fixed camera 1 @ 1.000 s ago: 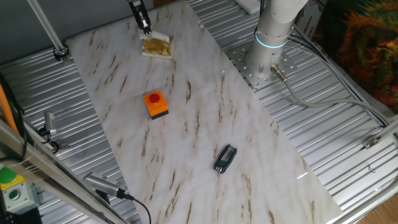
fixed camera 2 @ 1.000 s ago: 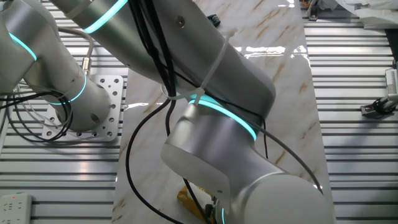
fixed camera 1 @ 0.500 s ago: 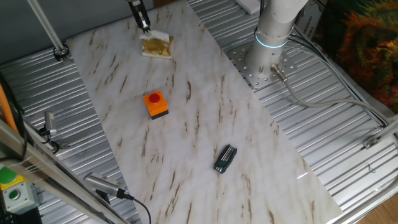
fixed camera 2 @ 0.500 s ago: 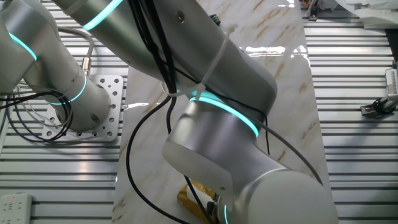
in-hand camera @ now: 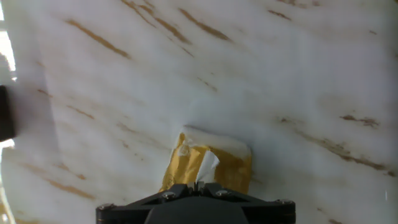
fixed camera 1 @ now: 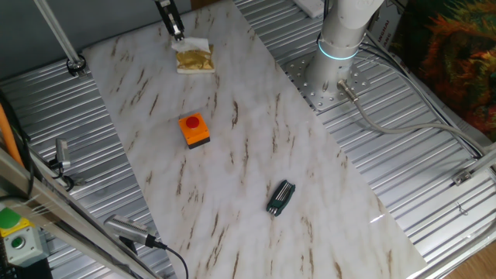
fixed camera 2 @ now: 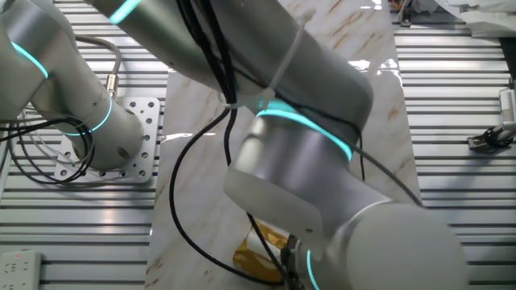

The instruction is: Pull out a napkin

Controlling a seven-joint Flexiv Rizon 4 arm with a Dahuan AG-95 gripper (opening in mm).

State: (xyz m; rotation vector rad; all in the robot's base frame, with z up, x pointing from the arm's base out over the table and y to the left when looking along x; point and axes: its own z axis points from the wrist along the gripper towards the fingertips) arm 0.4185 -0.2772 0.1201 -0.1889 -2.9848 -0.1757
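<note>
I am looking at one napkin (in-hand camera: 207, 165), a thin white sheet poking up out of the top of the tan-gold pack (in-hand camera: 214, 163) that is sitting at the far end of the marble table (fixed camera 1: 256, 139). In the hand view the sheet is rising in a crumpled white tongue straight toward my gripper (fixed camera 1: 177, 32), whose fingers are closed together on its upper end, as far as I can judge, since the fingertips themselves are hiding behind the gripper body at the bottom of the picture. I am expecting the paper to be almost weightless, soft and easy to tear, so I am thinking that the hold belongs on the bunched tip that is standing free, not on the pack. I judge the pack to be light too, so it may be lifting along with the sheet if the pull is fast. Counting what is lying on the table: one pack, one orange box with a red button (fixed camera 1: 194, 129) near the middle, and one small dark tool (fixed camera 1: 280, 197) well apart toward the near end. From the other fixed view the arm is blocking nearly everything.
</note>
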